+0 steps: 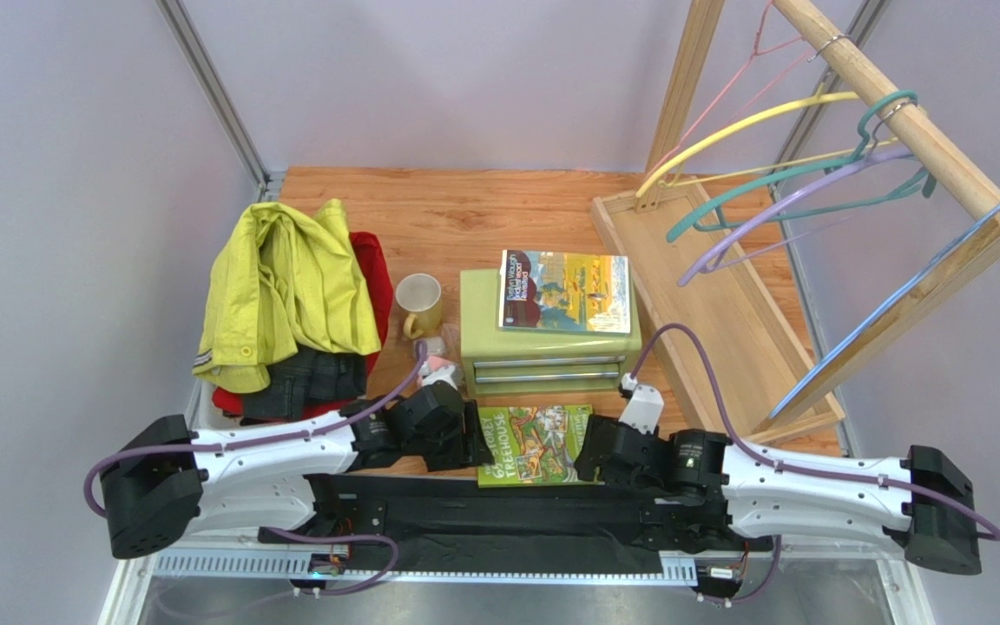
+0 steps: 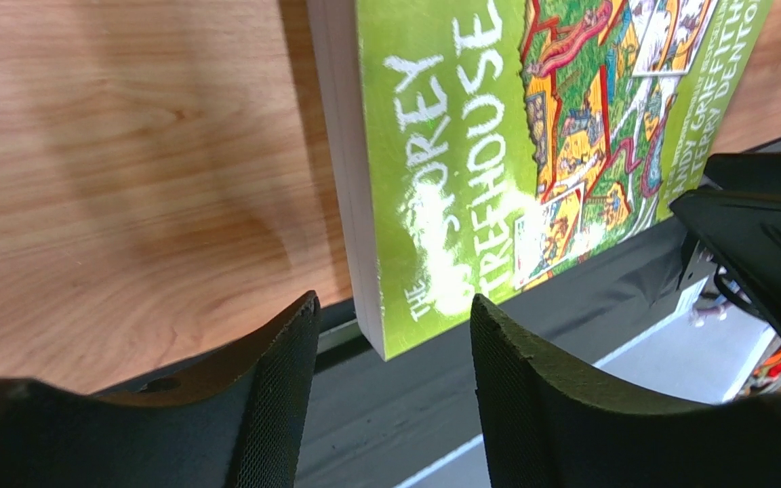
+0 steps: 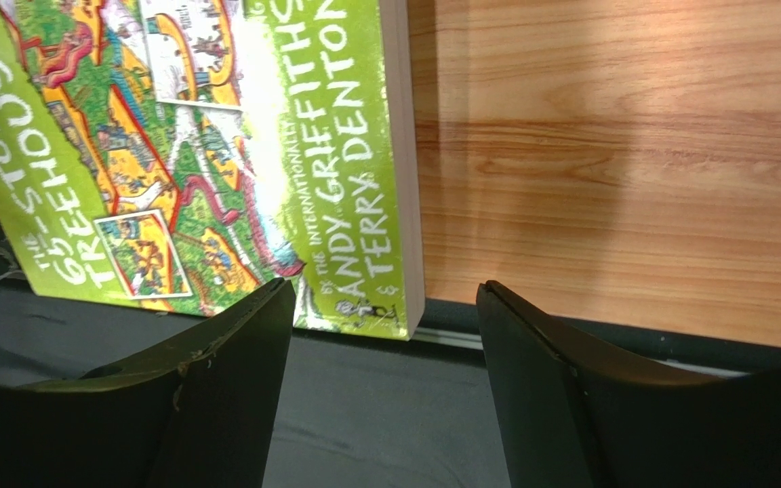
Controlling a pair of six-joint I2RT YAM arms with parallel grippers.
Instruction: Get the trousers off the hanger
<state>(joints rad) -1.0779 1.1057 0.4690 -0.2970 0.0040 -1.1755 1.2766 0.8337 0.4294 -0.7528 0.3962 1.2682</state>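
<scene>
The trousers lie in a heap at the table's left: a yellow-green garment (image 1: 281, 289) on top, a red one (image 1: 368, 280) under it, a dark one (image 1: 297, 383) at the near edge. Several bare hangers (image 1: 779, 163) hang on the wooden rack (image 1: 903, 111) at the right; no cloth hangs on them. My left gripper (image 1: 466, 436) is open and empty at the near table edge, beside the left side of a green book (image 1: 534, 443). My right gripper (image 1: 597, 456) is open and empty by that book's right side. Both wrist views show the book (image 2: 486, 132) (image 3: 221, 153) ahead of the open jaws.
A yellow mug (image 1: 419, 304) stands beside the heap. A green box (image 1: 547, 352) with another book (image 1: 565, 289) on top sits mid-table. The rack's wooden base (image 1: 714, 306) takes up the right side. A black strip (image 1: 518, 514) runs along the near edge.
</scene>
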